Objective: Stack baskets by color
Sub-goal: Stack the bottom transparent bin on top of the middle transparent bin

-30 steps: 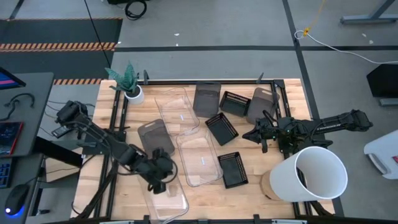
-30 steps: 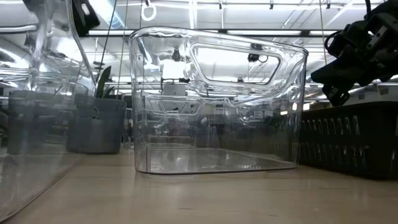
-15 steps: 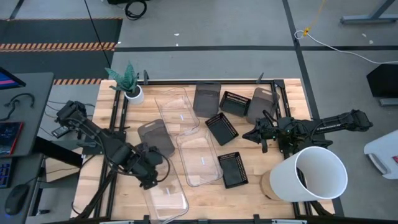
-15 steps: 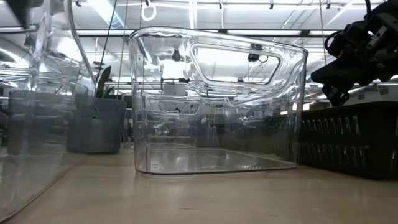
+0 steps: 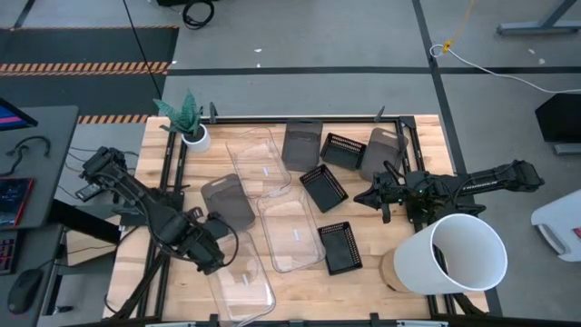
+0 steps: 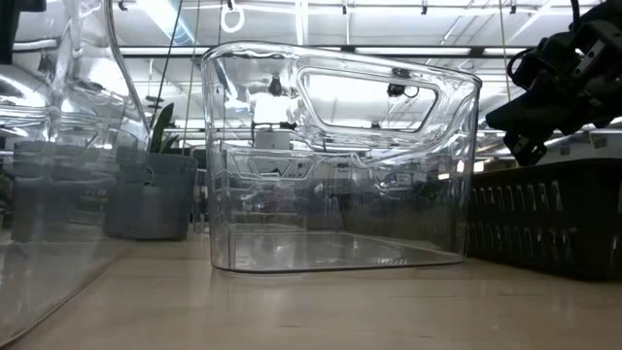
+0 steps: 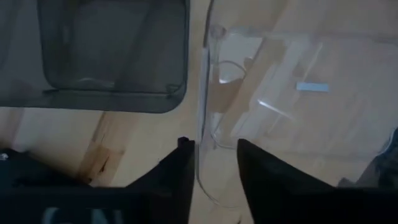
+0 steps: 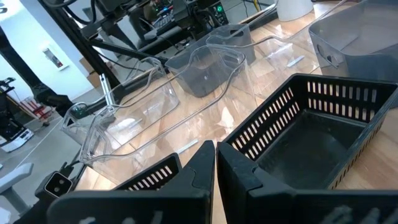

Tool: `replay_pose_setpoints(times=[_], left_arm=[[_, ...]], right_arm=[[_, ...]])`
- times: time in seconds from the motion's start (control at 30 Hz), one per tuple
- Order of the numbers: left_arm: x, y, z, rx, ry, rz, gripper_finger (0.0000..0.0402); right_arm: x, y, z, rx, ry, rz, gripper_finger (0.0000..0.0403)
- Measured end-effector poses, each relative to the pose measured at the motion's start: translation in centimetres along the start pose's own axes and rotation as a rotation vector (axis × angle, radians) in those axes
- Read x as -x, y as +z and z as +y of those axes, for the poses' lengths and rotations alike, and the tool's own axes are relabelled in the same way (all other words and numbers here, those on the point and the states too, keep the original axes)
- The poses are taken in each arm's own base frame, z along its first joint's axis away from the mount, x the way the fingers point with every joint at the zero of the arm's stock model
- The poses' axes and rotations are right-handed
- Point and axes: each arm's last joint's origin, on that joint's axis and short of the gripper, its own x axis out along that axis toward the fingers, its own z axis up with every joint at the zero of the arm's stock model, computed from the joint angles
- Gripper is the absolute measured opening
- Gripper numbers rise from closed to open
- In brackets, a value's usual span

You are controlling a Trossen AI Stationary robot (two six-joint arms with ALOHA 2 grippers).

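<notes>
Three clear baskets lie on the table: one far [image 5: 254,159], one in the middle [image 5: 290,232], one near left [image 5: 243,283]. Grey baskets [image 5: 227,200] [image 5: 302,143] [image 5: 379,153] and black slatted baskets [image 5: 343,150] [image 5: 323,186] [image 5: 339,247] stand around them, each on its base. My left gripper [image 5: 207,256] [image 7: 214,146] points down, open. Its fingers stand on either side of the near-left clear basket's far rim [image 7: 201,112], close to the left corner, without visibly touching it. At the right, my right gripper [image 5: 386,195] [image 8: 215,155] hovers level and shut, holding nothing.
A big white bucket [image 5: 458,254] stands upright at the near right corner. At the far left corner stands a small white plant pot [image 5: 192,136]. Black frame rails [image 5: 172,173] run along the table's left and far edges. Bare wood shows at the near middle.
My left gripper has gone toward the table's left edge and risen a little, from over the near-left clear basket's far end to its far-left corner, tipping steeper downward. The clear basket has stayed where it was.
</notes>
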Motion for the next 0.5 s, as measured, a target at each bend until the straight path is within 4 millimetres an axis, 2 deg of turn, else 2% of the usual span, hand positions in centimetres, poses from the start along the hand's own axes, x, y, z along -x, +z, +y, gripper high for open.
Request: replay_pose_setpoints(times=[0.2,0.5], left_arm=[[-0.11,0.39,0.36,0.016,0.02,0.002,0.0174],[-0.11,0.34,0.63,0.022,0.062,-0.025,0.0192]], right_arm=[[0.0,0.0,0.0,0.0,0.0,0.0,0.0023],[0.0,0.0,0.0,0.0,0.0,0.0,0.0023]])
